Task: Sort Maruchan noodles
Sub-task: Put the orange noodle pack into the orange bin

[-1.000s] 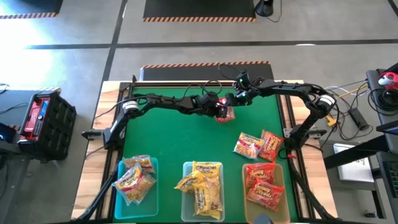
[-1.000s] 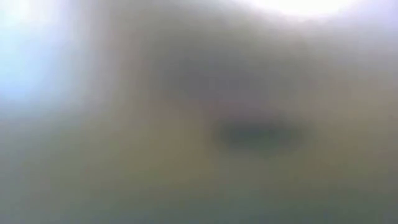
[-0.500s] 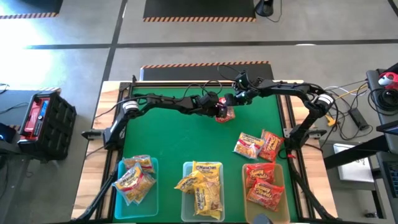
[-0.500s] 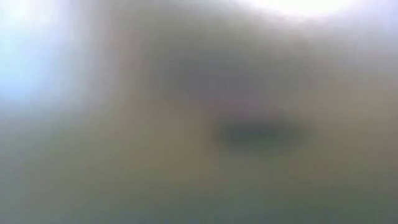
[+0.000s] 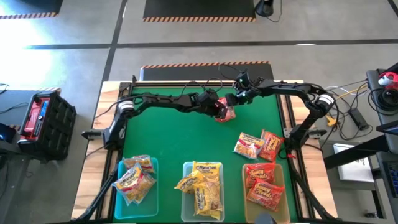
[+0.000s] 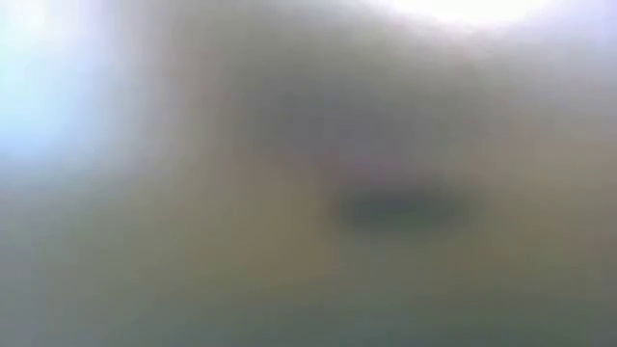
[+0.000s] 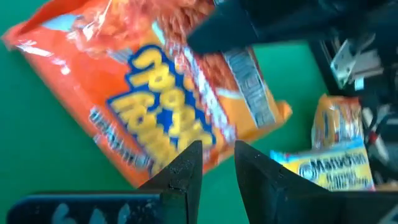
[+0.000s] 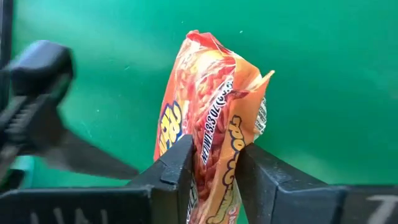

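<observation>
On the green table mat, three translucent bins of noodle packets.

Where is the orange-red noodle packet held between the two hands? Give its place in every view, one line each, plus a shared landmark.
High view: the held packet is mid-table toward the far edge, where both arms meet.
Low view: too blurred to tell.
Left wrist view: the packet fills the frame beyond the left hand.
Right wrist view: the packet stands edge-on, clamped in the right hand.
Shared landmark: the green mat.
</observation>
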Robot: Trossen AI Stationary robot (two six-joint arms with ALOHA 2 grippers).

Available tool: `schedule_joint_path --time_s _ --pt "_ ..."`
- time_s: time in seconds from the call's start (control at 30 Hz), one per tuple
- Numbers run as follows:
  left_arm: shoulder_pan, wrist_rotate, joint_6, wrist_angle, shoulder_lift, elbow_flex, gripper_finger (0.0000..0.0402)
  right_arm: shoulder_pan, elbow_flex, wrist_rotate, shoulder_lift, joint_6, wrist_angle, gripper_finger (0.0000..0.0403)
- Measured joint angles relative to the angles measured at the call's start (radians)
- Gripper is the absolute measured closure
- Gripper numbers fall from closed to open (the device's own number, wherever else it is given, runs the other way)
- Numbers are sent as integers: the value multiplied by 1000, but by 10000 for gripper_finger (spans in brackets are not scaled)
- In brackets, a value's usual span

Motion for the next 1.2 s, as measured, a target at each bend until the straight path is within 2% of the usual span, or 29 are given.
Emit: schedule_joint_path --time_s 0.13,0.27,0.4,0.57,0.73,0.87,1.03,1.2 --pt "0 -5 77 -124 -62 0 325 -14 0 -1 -22 -18 -10 323" --pt "0 -70 141 -268 -115 0 325 -18 0 -5 -51 -29 -36 333" --pt "1 -106 180 -371 -141 -27 325 -18 0 -54 -89 -29 -63 334" --pt "0 -106 152 -328 -217 -180 325 -9 0 -153 -171 -26 -156 334" --pt "2 -96 122 -143 -322 -384 325 37 0 -306 -281 -23 -289 334" --pt "1 -49 91 -19 -385 -502 325 148 0 -338 -386 -4 -383 334" --pt "-11 -32 44 40 -427 -571 325 351 0 -337 -525 103 -455 334" --pt "-44 -33 -2 118 -432 -586 325 625 0 -225 -627 241 -504 334"
